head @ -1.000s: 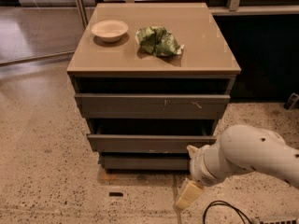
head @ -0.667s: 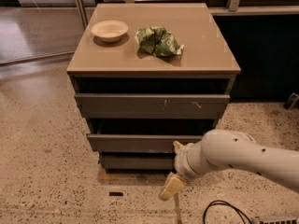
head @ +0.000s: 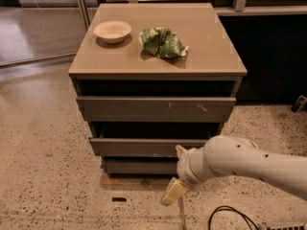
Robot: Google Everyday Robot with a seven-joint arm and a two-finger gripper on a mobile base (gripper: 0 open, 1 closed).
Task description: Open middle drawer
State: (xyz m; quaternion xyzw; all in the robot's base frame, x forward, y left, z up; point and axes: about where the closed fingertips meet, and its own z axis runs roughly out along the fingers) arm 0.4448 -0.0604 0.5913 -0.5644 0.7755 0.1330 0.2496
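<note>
The middle drawer [head: 136, 146] is the flat grey-brown front between two others in the cabinet [head: 158, 42]. A dark gap shows above it and its inside is hidden. The top drawer front [head: 156, 108] carries pale scratches. The bottom front [head: 136, 166] is the shortest. My gripper [head: 176, 172] is at the end of the white arm [head: 240, 162], low in front of the cabinet's right half. One pale finger [head: 173, 191] points down toward the floor and the other fingertip [head: 181, 150] lies against the right part of the middle drawer front. The fingers are spread and hold nothing.
A white bowl [head: 112, 31] and a crumpled green bag [head: 162, 42] lie on the cabinet top. A black cable [head: 230, 212] lies on the speckled floor at the lower right. A small dark object [head: 119, 199] lies on the floor before the cabinet. Dark panels stand at the right.
My arm and gripper have moved left across the front of the cabinet, still in front of the right part of the middle and bottom drawers. The drawers have not moved.
</note>
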